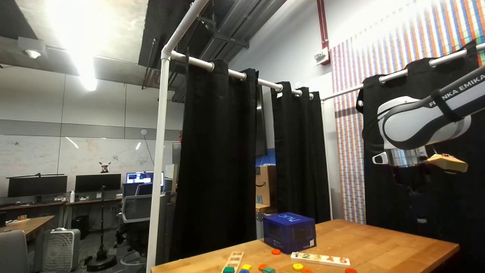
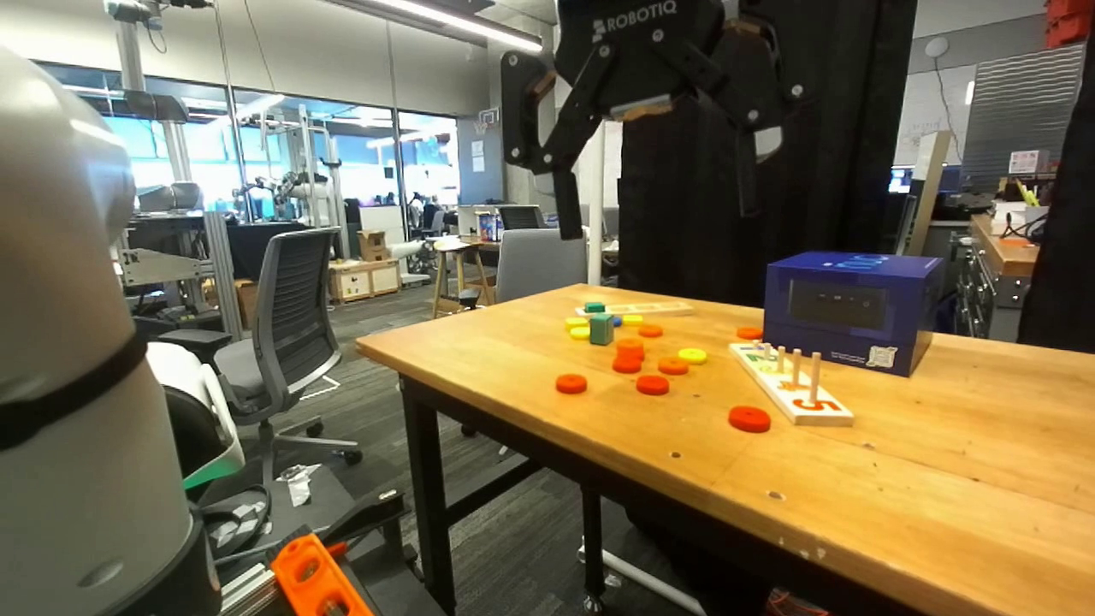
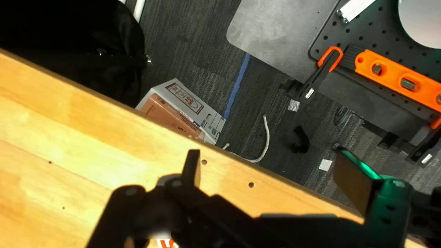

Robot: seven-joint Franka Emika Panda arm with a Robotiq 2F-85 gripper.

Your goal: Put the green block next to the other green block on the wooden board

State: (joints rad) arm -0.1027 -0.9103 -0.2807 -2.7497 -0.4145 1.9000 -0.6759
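The wooden board (image 2: 941,445) is the narrow slotted piece on the broad light-tan tabletop; the tabletop also shows in the wrist view (image 3: 86,137). A green block (image 2: 601,329) stands upright on the tabletop among loose rings; it shows at the bottom edge in an exterior view (image 1: 268,270). The other green block (image 2: 594,307) sits at one end of the wooden board (image 2: 654,309); both show again in an exterior view, block (image 1: 228,270) and board (image 1: 235,258). My gripper (image 2: 659,201) is open and empty, high above the tabletop; in the wrist view its fingers (image 3: 274,174) are wide apart over the tabletop's edge.
A dark blue box (image 2: 847,312) stands on the tabletop. Beside it lies a numbered peg strip (image 2: 791,402) with upright pegs. Several orange rings (image 2: 653,385) and yellow rings (image 2: 692,356) lie around the upright block. An orange level (image 3: 401,79) lies by the robot's base.
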